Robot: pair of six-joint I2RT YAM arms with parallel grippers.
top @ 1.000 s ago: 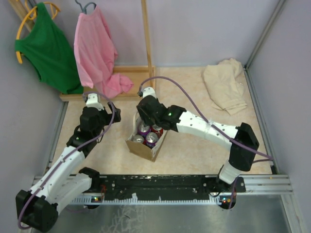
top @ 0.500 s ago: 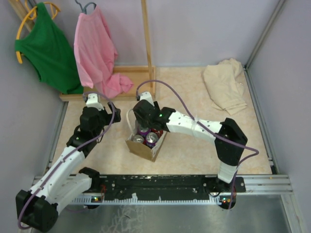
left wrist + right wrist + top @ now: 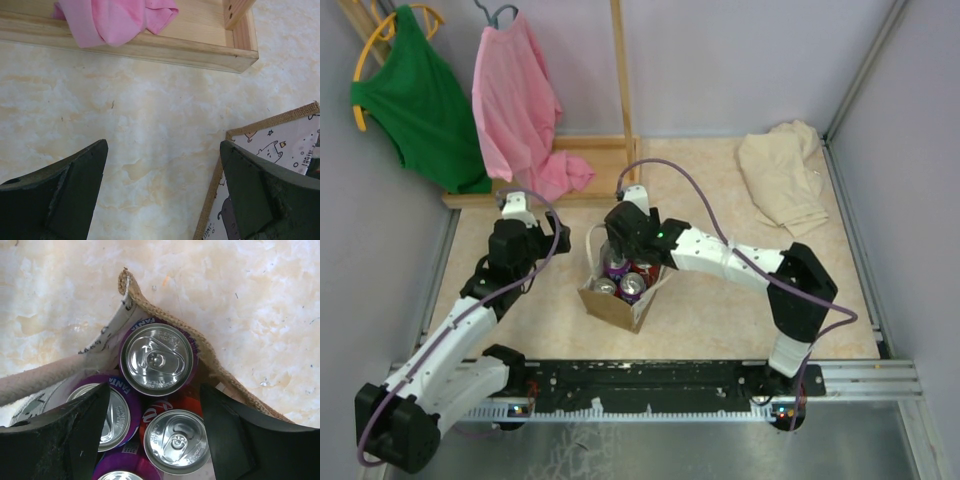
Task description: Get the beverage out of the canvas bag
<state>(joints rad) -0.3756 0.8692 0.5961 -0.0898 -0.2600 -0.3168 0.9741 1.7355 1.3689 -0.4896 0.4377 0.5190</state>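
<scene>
The small tan canvas bag (image 3: 617, 305) stands open in the middle of the table with several cans upright inside. In the right wrist view a purple Fanta can (image 3: 156, 359) sits in the bag's far corner (image 3: 131, 287), a red cola can (image 3: 176, 440) is below it and another purple can (image 3: 117, 412) is at the left. My right gripper (image 3: 622, 245) (image 3: 152, 410) is open, its jaws spread over the can tops at the bag's mouth. My left gripper (image 3: 518, 228) (image 3: 162, 165) is open and empty over bare table left of the bag's edge (image 3: 272, 122).
A wooden clothes-rack base (image 3: 582, 160) with a pink shirt (image 3: 515, 105) and a green shirt (image 3: 415, 100) stands at the back left. A crumpled beige cloth (image 3: 782, 175) lies at the back right. The rack's tray (image 3: 150, 47) shows ahead of my left gripper.
My right gripper moved left over the bag and then settled slightly right at its mouth. My left gripper barely moved.
</scene>
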